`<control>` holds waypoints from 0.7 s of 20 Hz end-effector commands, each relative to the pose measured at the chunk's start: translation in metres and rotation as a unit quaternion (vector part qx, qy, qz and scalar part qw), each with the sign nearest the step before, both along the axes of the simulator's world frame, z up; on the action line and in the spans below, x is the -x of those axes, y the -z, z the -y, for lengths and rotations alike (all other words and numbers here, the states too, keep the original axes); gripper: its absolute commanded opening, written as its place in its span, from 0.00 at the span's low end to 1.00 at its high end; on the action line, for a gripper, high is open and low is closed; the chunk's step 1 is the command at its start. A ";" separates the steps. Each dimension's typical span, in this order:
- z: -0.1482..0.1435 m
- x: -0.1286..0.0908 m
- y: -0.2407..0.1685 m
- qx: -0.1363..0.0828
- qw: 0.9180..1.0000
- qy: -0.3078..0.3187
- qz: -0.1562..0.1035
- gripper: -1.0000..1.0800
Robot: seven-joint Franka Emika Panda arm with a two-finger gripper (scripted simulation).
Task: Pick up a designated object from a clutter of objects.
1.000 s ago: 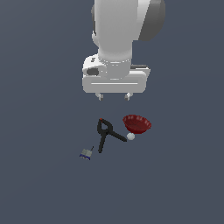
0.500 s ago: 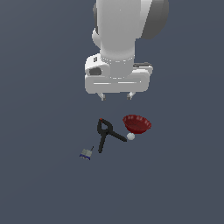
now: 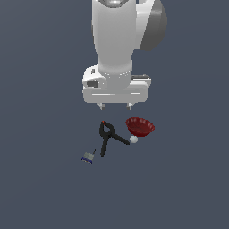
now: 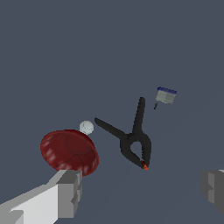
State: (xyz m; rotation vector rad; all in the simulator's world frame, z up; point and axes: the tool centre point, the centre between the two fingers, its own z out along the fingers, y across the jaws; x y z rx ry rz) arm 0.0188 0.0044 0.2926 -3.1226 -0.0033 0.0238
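The designated object, a tiny grey block (image 3: 88, 156) with a dark blue edge and a thin dark stem, lies at the exterior view's left end of the clutter; the wrist view shows the same block (image 4: 166, 95). Beside it are a black two-armed clamp (image 3: 107, 135) (image 4: 134, 138), a white ball (image 3: 133, 139) (image 4: 86, 127) and a dark red bowl (image 3: 140, 126) (image 4: 69, 151). My gripper (image 3: 116, 106) (image 4: 142, 188) hangs open above the clamp's head and holds nothing. One grey fingertip (image 4: 69, 193) stands near the bowl, well apart from the block.
The things lie on a plain dark grey-blue floor (image 3: 49, 188). The arm's white body (image 3: 117, 49) fills the upper middle of the exterior view.
The arm has come down a little toward the clutter. The objects have not moved.
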 end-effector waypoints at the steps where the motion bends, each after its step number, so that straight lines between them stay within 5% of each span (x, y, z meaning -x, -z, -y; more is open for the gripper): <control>1: 0.007 -0.008 0.012 -0.001 1.000 0.009 0.000 0.96; 14: 0.070 -0.060 0.120 0.000 0.996 0.084 0.003 0.96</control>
